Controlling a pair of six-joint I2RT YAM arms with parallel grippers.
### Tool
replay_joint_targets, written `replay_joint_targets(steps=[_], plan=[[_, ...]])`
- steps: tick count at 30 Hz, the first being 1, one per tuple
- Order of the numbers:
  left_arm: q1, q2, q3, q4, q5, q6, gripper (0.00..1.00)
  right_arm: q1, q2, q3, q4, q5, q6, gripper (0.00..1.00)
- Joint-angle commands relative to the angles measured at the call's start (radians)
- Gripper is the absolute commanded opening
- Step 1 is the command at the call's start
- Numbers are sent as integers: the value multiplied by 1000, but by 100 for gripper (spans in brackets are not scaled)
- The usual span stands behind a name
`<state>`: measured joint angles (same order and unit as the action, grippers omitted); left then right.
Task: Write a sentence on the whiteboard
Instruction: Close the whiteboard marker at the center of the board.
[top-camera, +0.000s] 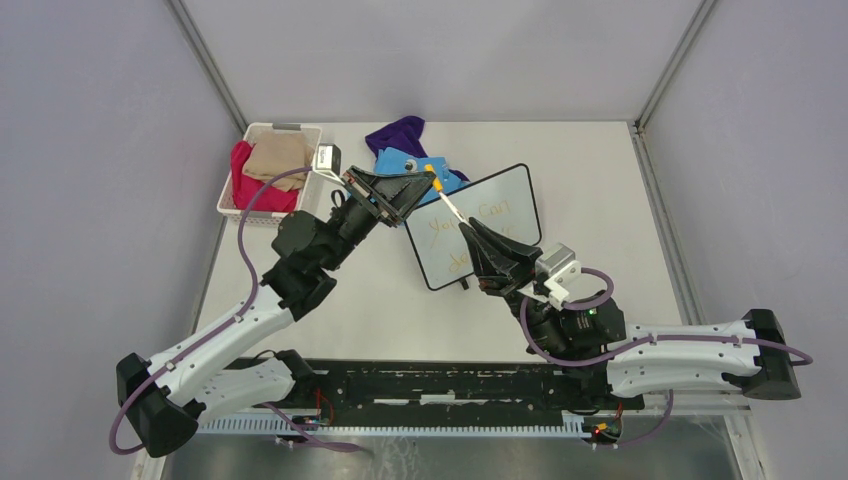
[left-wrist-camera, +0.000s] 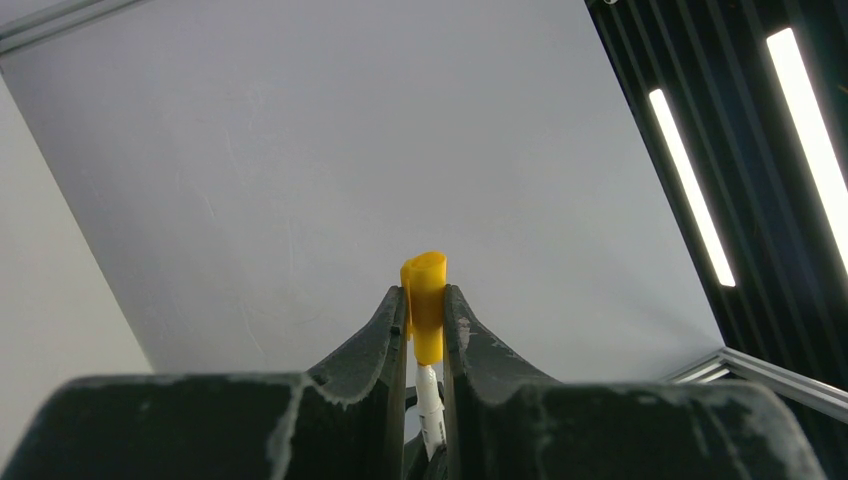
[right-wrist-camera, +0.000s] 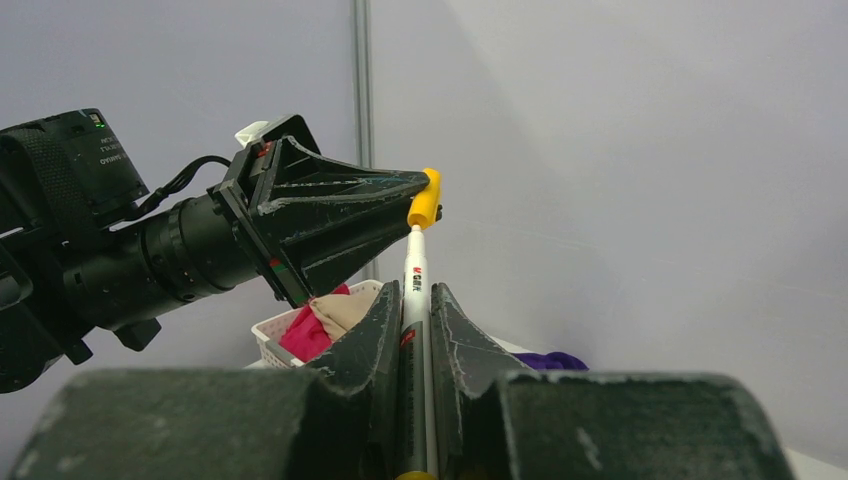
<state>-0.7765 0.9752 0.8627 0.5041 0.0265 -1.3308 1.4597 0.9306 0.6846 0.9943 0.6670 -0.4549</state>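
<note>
The whiteboard (top-camera: 505, 190) lies tilted on the table at centre, with the orange sentence (top-camera: 483, 213) on it, its lower words partly hidden by my right gripper. My right gripper (top-camera: 466, 229) is shut on a white marker (top-camera: 451, 208), held above the board; the marker also shows in the right wrist view (right-wrist-camera: 413, 300). My left gripper (top-camera: 432, 187) is shut on the marker's yellow cap (left-wrist-camera: 425, 300). The cap (right-wrist-camera: 424, 200) sits at the marker's tip end; I cannot tell if it is pushed fully on.
A white basket (top-camera: 262, 130) with red and beige cloths stands at the back left. A purple cloth (top-camera: 400, 133) and a blue cloth (top-camera: 395, 160) lie behind the whiteboard. Grey walls enclose the table.
</note>
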Motion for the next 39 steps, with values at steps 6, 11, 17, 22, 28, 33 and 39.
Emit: replay_joint_targets(steps=[6,11,17,22,28,33,39], plan=[[-10,-24,28,22,-11,15,2,6,-1,48,52,15,-18,0],[-10,-29,24,22,-15,17,2,5,-1,47,55,17,-21,0],[-10,-33,22,22,-23,20,2,6,-2,46,56,22,-24,0],[-12,-23,30,22,-10,19,2,5,2,49,57,22,-25,0],[-22,-8,40,22,-2,16,2,6,11,53,65,28,-29,0],[-33,-1,44,22,-5,19,2,5,14,52,82,46,-34,0],[-39,-7,38,22,-17,23,2,5,16,50,93,52,-38,0]])
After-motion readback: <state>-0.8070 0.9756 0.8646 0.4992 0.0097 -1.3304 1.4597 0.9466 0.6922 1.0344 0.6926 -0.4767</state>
